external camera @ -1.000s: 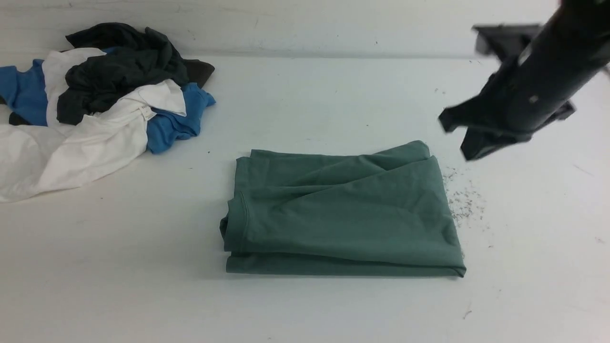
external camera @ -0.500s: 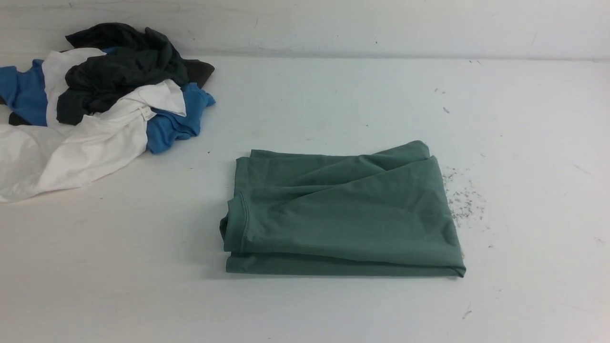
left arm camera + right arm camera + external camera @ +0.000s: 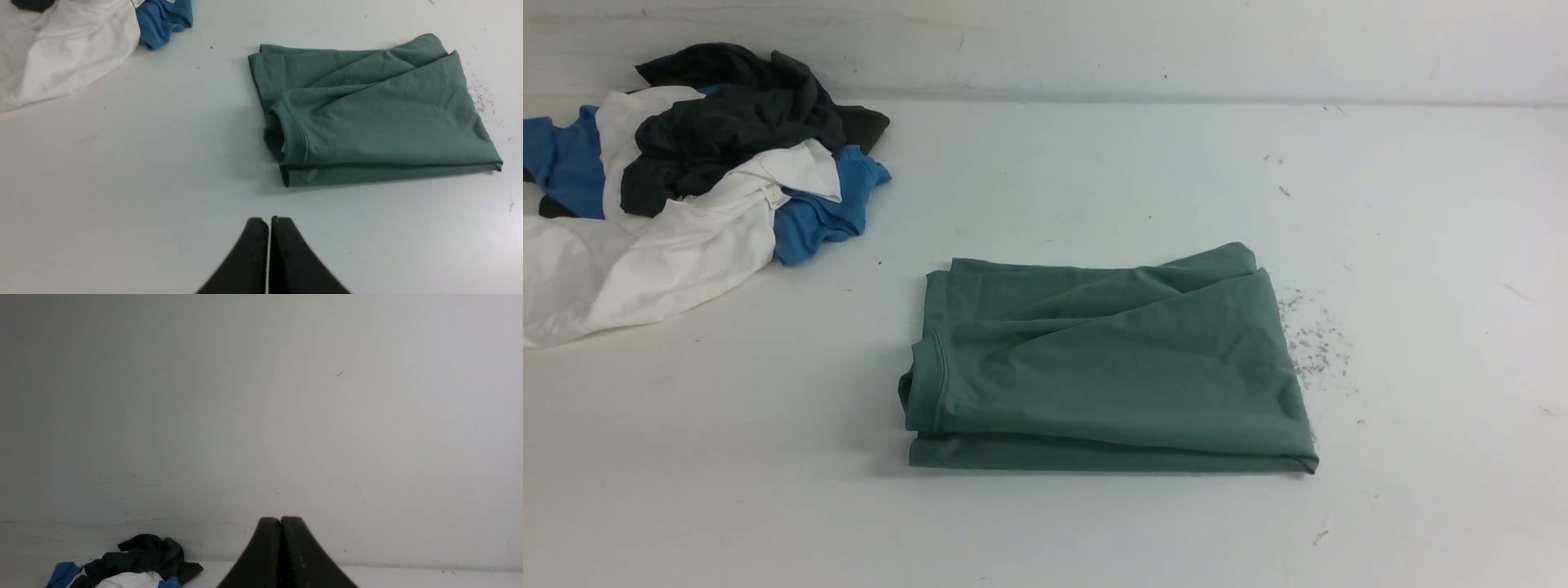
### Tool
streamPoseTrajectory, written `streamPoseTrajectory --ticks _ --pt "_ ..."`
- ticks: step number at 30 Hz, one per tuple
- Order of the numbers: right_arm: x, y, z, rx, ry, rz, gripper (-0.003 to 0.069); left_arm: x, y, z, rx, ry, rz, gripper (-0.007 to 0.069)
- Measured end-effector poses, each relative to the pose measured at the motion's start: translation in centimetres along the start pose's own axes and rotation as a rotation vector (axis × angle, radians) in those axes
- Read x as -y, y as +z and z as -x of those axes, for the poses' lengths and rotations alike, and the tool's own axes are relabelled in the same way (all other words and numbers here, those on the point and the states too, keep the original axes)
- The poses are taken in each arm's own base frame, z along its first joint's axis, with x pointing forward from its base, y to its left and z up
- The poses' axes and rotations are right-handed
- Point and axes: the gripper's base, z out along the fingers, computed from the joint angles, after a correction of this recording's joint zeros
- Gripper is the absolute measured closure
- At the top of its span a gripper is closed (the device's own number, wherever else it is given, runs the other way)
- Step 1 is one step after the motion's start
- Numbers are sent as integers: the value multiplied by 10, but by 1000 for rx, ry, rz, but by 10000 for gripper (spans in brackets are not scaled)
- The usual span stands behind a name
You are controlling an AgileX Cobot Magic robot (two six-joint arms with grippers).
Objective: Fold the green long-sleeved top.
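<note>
Here the top (image 3: pixel 1107 367) lies folded into a rough rectangle at the middle of the table (image 3: pixel 1094 180), its ribbed neck edge turned toward the robot's left and its layered edge facing the robot. Neither arm appears in the front view. The left gripper (image 3: pixel 269 222) hangs above bare table on the near side of the top, apart from it, jaws pressed together and holding nothing. The right gripper (image 3: pixel 281 520) is raised and points at the back wall (image 3: pixel 261 396), jaws likewise closed and empty. A heap of clothes (image 3: pixel 686 180) sits at the far left, well apart from the top. Lint specks (image 3: pixel 1311 339) lie just beside the top's right edge. Open table surrounds the top on all sides.
</note>
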Motion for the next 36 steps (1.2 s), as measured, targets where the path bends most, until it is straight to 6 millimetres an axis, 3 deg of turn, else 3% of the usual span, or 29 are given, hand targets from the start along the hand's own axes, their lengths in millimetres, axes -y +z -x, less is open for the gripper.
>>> streamPoseTrajectory --ticks 11,19,25,36 --pt "1 2 -6 16 -46 -4 673 -7 -1 -9 -13 51 66 629" --pt "2 2 -9 -12 -49 -9 673 -17 -4 -57 124 61 62 629" --pt "2 2 -9 -17 -49 -10 673 -19 2 -78 133 42 38 629" --pt "2 2 -9 -20 -49 -11 673 -22 12 -84 119 44 43 629"
